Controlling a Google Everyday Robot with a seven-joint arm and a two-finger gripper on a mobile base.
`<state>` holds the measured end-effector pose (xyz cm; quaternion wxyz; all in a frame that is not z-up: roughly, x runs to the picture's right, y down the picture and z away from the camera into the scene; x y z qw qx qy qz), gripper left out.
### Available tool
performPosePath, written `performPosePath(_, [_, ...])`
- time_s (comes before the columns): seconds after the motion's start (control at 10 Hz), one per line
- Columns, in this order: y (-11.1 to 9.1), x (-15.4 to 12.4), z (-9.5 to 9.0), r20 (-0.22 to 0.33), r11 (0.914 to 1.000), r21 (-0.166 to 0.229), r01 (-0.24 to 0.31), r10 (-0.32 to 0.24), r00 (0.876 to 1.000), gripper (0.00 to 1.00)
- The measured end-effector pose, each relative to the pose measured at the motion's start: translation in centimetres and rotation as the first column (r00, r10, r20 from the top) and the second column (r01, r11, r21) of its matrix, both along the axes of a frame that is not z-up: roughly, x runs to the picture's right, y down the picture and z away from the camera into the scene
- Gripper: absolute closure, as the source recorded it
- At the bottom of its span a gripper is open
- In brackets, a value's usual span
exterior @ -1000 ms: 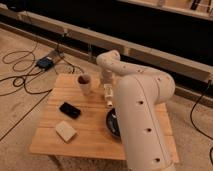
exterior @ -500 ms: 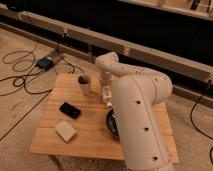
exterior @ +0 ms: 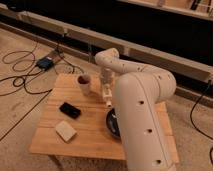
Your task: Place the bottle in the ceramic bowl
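a: gripper [exterior: 106, 89], location and grip?
b: low over light wooden table [exterior: 85, 132], just right of beige cup with dark inside [exterior: 84, 84]. clenched or released: clenched.
a: small slim white bottle [exterior: 107, 96]?
b: at gripper tip, long axis near upright. round glossy black ceramic bowl [exterior: 113, 123]: camera-ward of it, half hidden behind white arm [exterior: 142, 115]. judged: short carry that way.

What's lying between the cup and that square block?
The black phone, flat on the table, in the camera view. The gripper hangs just right of the cup.
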<state>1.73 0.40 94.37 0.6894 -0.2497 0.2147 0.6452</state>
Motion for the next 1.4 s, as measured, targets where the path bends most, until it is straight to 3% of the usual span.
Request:
performPosePath(0.3, [-0.8,1.0,-1.9,-0.017,0.9984,0.027,-0.049,0.049,0.999,1.00])
performPosePath(0.6, [0.7,2.8,-5.0,-0.040,0.9968,0.032,-0.073,0.074,0.996,1.00])
performPosePath(0.9, [3.5,4.1,-8.6,-0.061,0.9952,0.033,-0.092,0.094,0.994,1.00])
performPosePath(1.2, [7.9,5.3,-11.8,-0.104,0.9917,0.013,-0.128,0.128,0.986,1.00])
performPosePath(1.4, [10.1,5.7,-12.9,-0.127,0.9894,-0.002,-0.145,0.144,0.981,1.00])
